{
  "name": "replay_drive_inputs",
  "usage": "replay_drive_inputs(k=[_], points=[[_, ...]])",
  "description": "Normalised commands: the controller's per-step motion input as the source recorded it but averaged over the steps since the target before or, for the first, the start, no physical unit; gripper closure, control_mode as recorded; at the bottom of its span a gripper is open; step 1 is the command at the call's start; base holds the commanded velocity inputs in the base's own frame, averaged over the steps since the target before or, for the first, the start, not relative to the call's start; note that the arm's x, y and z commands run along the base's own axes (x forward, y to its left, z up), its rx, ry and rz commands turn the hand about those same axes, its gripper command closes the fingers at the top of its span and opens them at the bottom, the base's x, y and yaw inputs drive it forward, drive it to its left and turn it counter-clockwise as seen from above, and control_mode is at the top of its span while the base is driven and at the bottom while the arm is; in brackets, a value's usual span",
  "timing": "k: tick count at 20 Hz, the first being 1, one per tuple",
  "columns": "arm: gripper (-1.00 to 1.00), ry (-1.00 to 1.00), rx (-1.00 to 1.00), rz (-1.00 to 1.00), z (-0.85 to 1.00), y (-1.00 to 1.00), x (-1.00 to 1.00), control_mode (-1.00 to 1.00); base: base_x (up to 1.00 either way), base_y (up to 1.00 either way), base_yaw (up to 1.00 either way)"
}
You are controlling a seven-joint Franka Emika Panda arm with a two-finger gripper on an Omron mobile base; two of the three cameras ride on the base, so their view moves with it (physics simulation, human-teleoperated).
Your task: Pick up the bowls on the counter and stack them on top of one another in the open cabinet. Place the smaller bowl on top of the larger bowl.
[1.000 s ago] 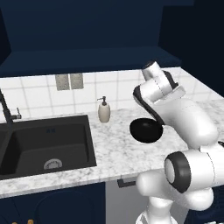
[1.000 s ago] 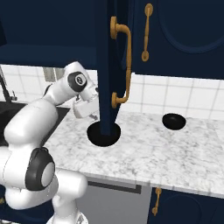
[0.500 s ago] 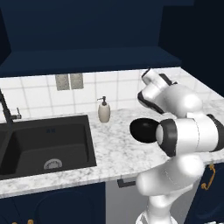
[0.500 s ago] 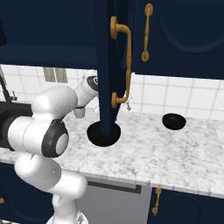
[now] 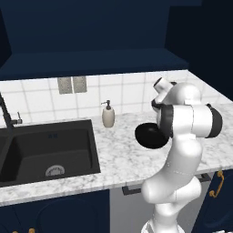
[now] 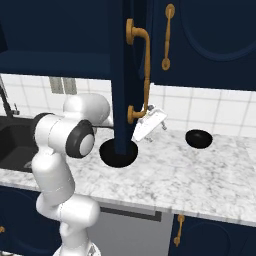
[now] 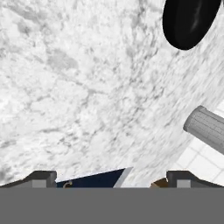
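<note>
The larger black bowl [image 5: 149, 135] rests on the marble counter [image 5: 118, 154]; from the right base its front [image 6: 118, 154] is cut by the open cabinet door. The smaller black bowl [image 6: 199, 138] sits farther right by the tiled wall and appears at the upper right of the hand view [image 7: 189, 21]. My gripper [image 6: 159, 120] hovers above the counter between the two bowls, just right of the door's brass handle [image 6: 144, 75]. Its fingertips [image 7: 41, 177] stand wide apart, open, with nothing between them. The open cabinet's navy shelf [image 5: 91, 61] is above the counter.
The open navy door [image 6: 125, 75] hangs close beside my hand. A beige soap dispenser [image 5: 108, 114] stands left of the large bowl, next to the black sink [image 5: 45, 150]. A grey cylinder [image 7: 205, 129] juts in at the hand view's right edge.
My arm has swung right, from over the larger bowl past the door's handle toward the smaller bowl. Neither bowl has moved.
</note>
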Motion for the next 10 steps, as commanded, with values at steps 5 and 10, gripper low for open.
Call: replay_drive_inputs(k=[5, 10], points=[[-1.00, 0.00, 0.01, 0.24, -0.33, -0.57, 0.61, -1.00, 0.00, 0.00, 0.00], [-1.00, 0.00, 0.00, 0.24, -0.48, -0.43, 0.60, -1.00, 0.00, 0.00, 0.00]])
